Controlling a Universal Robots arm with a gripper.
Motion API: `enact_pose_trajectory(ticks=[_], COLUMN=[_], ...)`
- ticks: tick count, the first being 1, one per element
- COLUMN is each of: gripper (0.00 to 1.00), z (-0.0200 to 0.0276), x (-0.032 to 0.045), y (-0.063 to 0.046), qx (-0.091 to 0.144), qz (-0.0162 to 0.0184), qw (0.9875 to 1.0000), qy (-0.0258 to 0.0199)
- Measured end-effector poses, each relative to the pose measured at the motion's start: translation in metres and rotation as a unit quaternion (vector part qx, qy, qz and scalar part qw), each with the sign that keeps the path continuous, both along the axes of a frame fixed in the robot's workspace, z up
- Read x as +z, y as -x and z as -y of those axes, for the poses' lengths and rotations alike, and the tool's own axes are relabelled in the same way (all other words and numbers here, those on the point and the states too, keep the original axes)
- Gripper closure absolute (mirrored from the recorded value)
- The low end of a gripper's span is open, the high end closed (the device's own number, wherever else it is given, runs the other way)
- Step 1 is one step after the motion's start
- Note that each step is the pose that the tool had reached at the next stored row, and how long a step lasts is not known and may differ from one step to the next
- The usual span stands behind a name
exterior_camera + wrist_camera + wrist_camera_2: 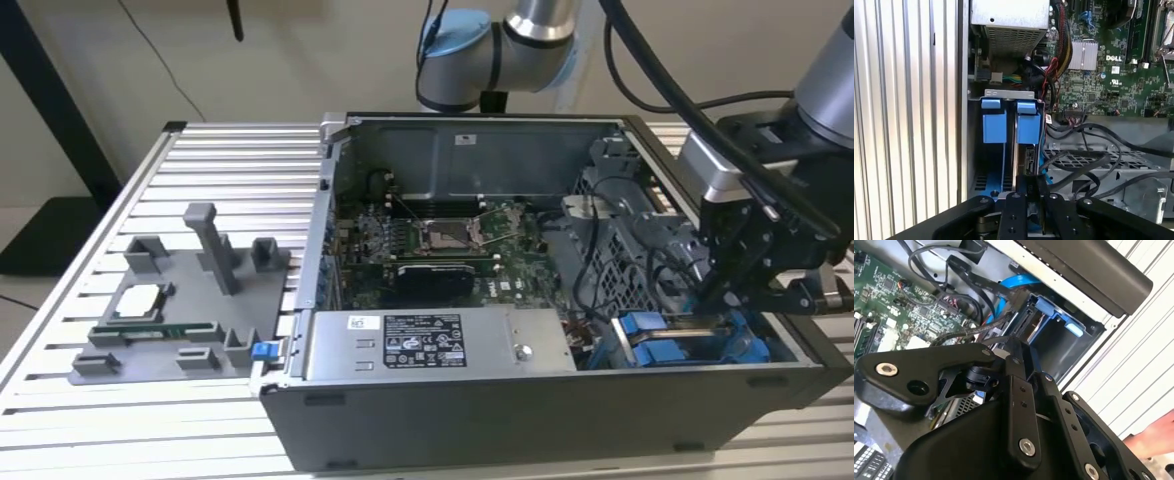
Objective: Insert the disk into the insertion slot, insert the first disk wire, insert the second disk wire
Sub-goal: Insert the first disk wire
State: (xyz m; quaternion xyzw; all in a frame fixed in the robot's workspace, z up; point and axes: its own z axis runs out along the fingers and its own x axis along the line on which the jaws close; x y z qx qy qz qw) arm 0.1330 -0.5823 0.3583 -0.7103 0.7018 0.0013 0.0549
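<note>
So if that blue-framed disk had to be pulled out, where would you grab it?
Probably by the blue tabbed end of the disk, coming down through the open side of the computer case. That end sits up by the rim of the grey drive cage, while the rest is sunk between its walls, and black cables crowd one flank.

Bright blue frame on the disk [1028, 127] in the grey insertion slot [1004, 93]. A green motherboard [441, 235] is crossed by black cables [1089, 165]. The grey power supply [427, 345] carries a white sticker, the gripper [1030, 192] is black, and the silver table [200, 150] is ribbed in pale stripes.
</note>
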Motion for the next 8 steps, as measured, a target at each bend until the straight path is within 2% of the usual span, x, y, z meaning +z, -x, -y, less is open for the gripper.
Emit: enact_pose_trajectory(ticks=[5,6,7,8], gripper=[1.0,1.0,1.0,1.0], z=[0.0005,0.0005,0.0006,0.0006], x=[0.0,-0.0002,-0.0005,-0.0007], y=[-0.0006,-0.0009,-0.0018,-0.0034], qx=[-0.002,-0.003,-0.003,-0.003], qz=[-0.0011,-0.0042,-0.01,-0.0143], qw=[1.0,1.0,0.9999,0.9999], qy=[0.0002,0.0004,0.0007,0.001])
